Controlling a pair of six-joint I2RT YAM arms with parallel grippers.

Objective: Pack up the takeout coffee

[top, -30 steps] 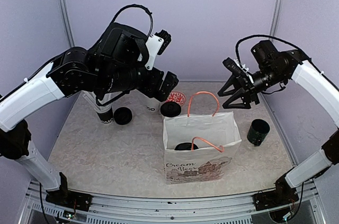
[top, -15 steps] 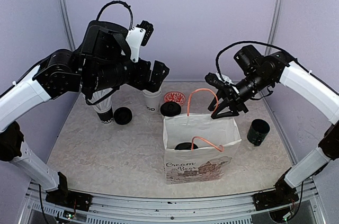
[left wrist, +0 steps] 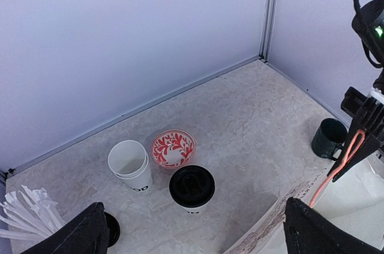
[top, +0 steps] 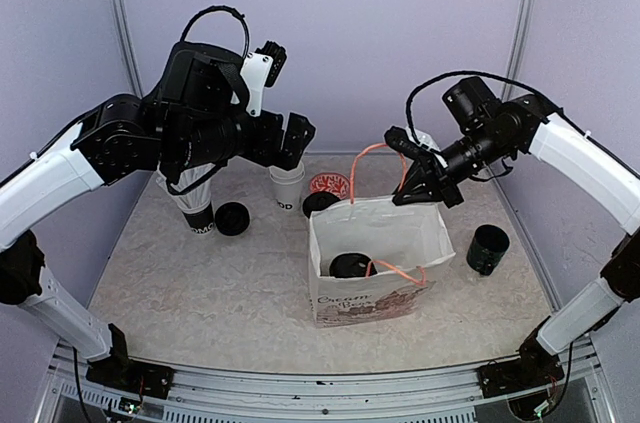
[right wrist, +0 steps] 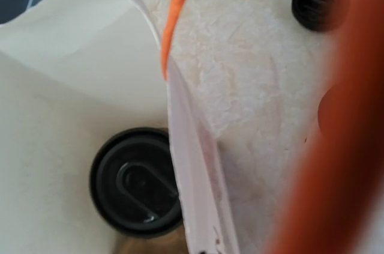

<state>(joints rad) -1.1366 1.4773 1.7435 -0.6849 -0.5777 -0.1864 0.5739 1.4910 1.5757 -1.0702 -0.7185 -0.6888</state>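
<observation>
My right gripper [top: 408, 175] clamps the orange handle [top: 372, 155] of the bag [top: 385, 228].
One lidded cup [right wrist: 137, 182] sits inside, below it; my left gripper [left wrist: 201, 236] hangs open above the other cup [left wrist: 192, 187].

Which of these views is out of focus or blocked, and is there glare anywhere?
Right wrist: the orange bag handle sits so close to the lens that it blurs across the right side; the lidded cup inside the bag is soft but readable. Left wrist: sharp, evenly lit, no glare. Top external: sharp, with only soft shadows.
</observation>
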